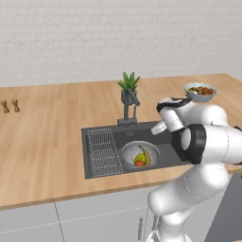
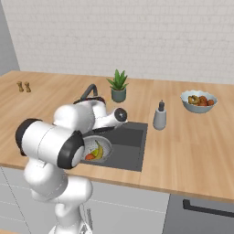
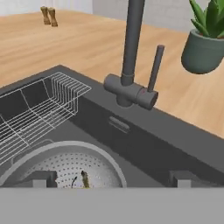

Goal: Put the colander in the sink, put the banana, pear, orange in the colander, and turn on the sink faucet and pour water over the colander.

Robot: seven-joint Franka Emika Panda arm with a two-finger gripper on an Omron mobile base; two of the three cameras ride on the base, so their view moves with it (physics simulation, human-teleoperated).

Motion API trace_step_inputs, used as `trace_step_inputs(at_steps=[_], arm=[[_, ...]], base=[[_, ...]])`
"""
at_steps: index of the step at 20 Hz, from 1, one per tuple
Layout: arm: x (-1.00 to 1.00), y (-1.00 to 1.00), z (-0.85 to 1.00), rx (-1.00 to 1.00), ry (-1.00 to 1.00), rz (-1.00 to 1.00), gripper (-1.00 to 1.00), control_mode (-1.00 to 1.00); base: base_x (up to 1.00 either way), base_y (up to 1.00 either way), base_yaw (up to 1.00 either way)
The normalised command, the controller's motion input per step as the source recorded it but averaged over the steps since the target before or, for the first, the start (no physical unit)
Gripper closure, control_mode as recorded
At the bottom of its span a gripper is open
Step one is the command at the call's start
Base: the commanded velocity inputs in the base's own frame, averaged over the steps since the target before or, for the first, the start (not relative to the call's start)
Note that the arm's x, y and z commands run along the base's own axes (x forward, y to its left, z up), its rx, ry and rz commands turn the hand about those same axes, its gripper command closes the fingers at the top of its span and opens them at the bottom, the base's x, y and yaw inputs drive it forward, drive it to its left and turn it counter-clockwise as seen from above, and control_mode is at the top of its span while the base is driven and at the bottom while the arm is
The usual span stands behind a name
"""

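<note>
- Two-finger dark gripper (image 3: 111, 180) stands wide open, holding nothing.
- Round silver mesh colander (image 3: 65, 164) lies just below it in the dark grey rectangular sink (image 3: 144, 148), with yellow banana (image 1: 146, 156) inside.
- Slim dark grey faucet (image 3: 131, 57) rises ahead.

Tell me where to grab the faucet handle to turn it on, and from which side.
Take the thin upright lever rising from the side stub of the sink faucet, not the thick post. Come in level from the sink side, jaws straddling the rod near its free top end. The gripper is open and already faces it over the colander.
</note>
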Motion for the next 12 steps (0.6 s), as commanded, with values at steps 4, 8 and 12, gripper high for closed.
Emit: trace_step_inputs(at_steps=[4,8,12], arm=[[0.11,0.0,0.18,0.0,-0.5,0.45,-1.0,-1.0],[0.27,0.0,0.41,0.02,-0.22,0.24,-1.0,-1.0],[0.07,-0.04,0.63,0.02,-0.01,0.12,-1.0,-1.0]], base=[[0.0,0.0,0.0],[0.0,0.0,0.0],[0.0,0.0,0.0]])
